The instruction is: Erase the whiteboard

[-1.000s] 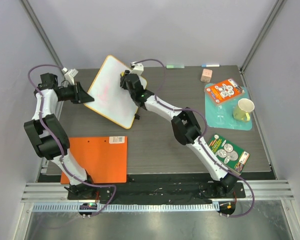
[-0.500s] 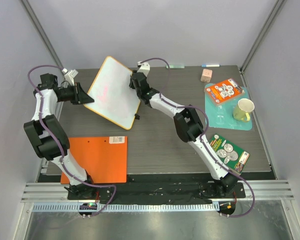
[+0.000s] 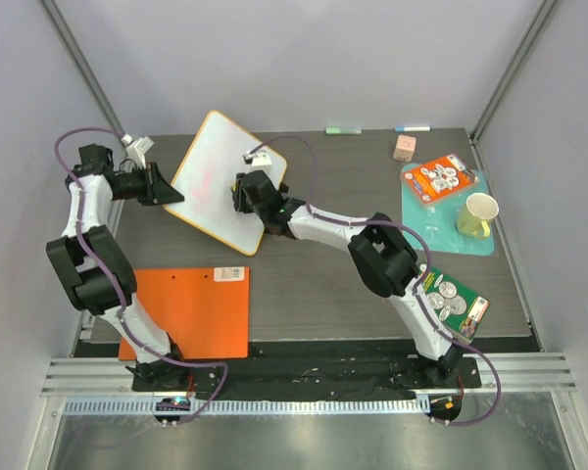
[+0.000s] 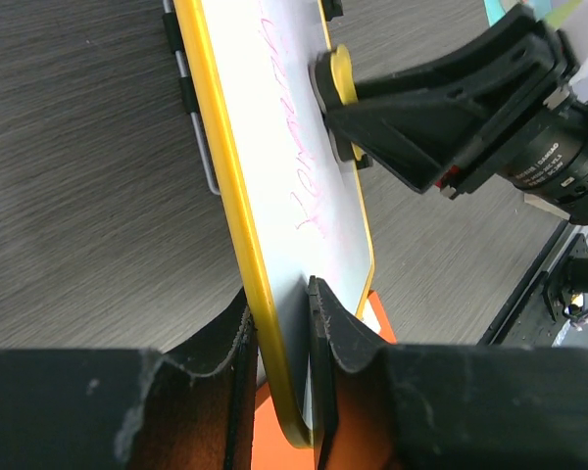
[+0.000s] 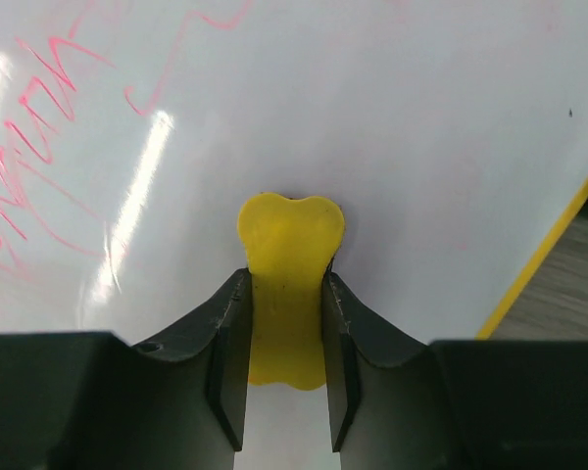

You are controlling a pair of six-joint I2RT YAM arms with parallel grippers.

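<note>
The whiteboard (image 3: 214, 168) has a yellow rim and stands tilted at the back left. My left gripper (image 3: 170, 186) is shut on its left edge; in the left wrist view the rim (image 4: 237, 196) runs between the left gripper (image 4: 279, 305) jaws. My right gripper (image 3: 243, 192) is shut on a yellow eraser (image 5: 289, 294) and presses it flat against the board's face (image 5: 402, 117). Pink marks (image 5: 34, 157) lie left of the eraser. The eraser (image 4: 341, 76) and pink writing (image 4: 309, 191) also show in the left wrist view.
An orange sheet (image 3: 191, 313) lies at the front left. On the right are a teal mat (image 3: 441, 235) with a mug, an orange package (image 3: 443, 176), a green package (image 3: 449, 299) and a pink block (image 3: 404, 147). Two markers (image 3: 343, 128) lie along the back edge.
My right gripper has slid the eraser from the board's upper right part down its face. The left gripper and the board have stayed put.
</note>
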